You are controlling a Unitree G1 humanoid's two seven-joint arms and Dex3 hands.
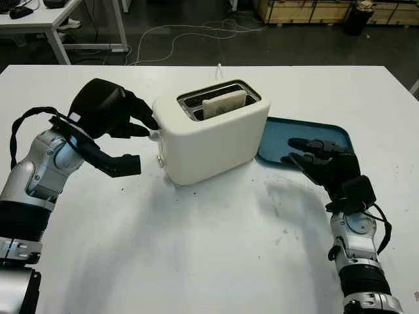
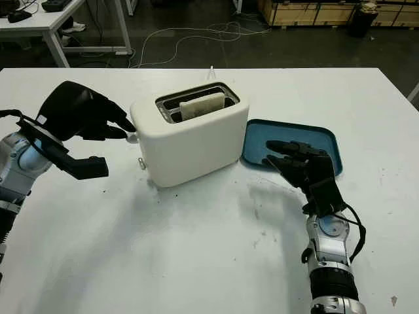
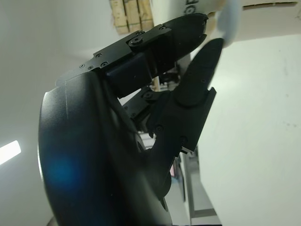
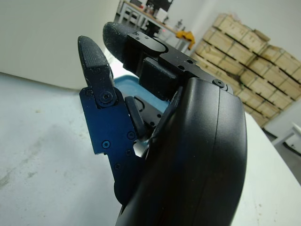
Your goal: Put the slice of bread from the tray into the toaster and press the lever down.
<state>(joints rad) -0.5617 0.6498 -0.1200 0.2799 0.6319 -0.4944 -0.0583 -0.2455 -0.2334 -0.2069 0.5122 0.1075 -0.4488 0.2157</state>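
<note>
The white toaster [image 1: 213, 137] stands mid-table with the slice of bread [image 1: 224, 103] upright in its nearer slot, top edge showing. My left hand [image 1: 134, 125] is at the toaster's left end, nearly closed, its fingertips against the small white lever [image 1: 155, 135]; the lever knob [image 3: 230, 21] lies right at the fingertips in the left wrist view. The blue tray [image 1: 330, 134] lies to the right of the toaster and has no bread on it. My right hand [image 1: 313, 154] hovers open over the tray's near edge.
The white table [image 1: 209, 248] has open room in front of the toaster and at the far right. A thin white cord [image 1: 218, 67] rises behind the toaster. Beyond the far edge are dark floor, cables, another table and wooden crates.
</note>
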